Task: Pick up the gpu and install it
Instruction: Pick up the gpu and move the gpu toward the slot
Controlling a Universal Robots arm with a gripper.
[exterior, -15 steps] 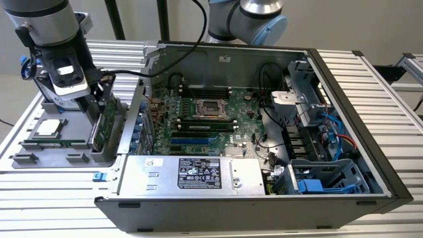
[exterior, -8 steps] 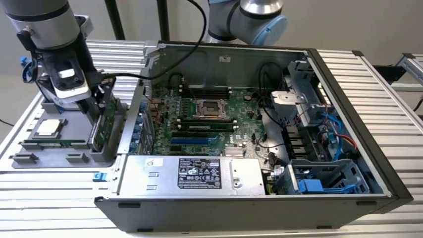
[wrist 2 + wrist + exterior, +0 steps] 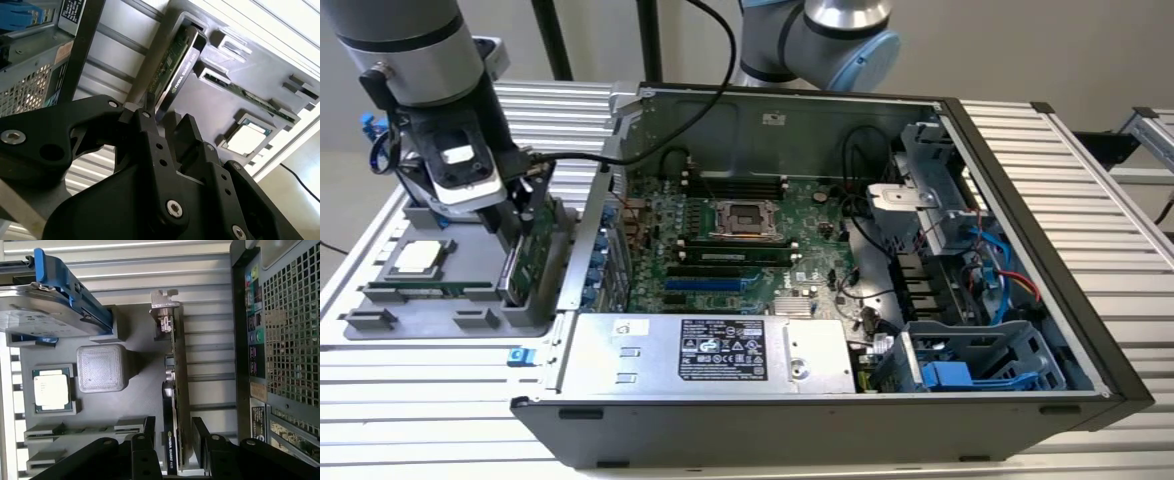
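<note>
the gripper (image 3: 174, 434) is open and holds nothing. its two black fingers (image 3: 149, 432) stand one on each side of the gpu (image 3: 176, 380), and the first wrist view shows a sliver of gap on both sides. the gpu stands on its long edge in a slot of the grey parts tray (image 3: 135, 340), along the tray's edge nearest the computer case (image 3: 280, 340). its silver bracket (image 3: 164, 297) is at the end away from the gripper.

the step in hand looks like the grasp. to do it well, i would centre the card between the fingers so both meet it together. i would grip the shroud and board faces rather than the bracket, and square up to the slot so the card isn't levered sideways. how far down the card the fingertips reach is hard to judge, probably only the upper part.

the tray rests on a slatted aluminium table (image 3: 427, 400), toward its edge at the exterior view's left, just beside the case. the case lies on its side with the motherboard (image 3: 720, 250) exposed. a processor (image 3: 51, 390), a memory stick (image 3: 75, 429) and a hard drive (image 3: 45, 315) in a blue frame share the tray, on the far side of the card from the case. room looks tight on the case side and freer toward the tray's middle.
</note>
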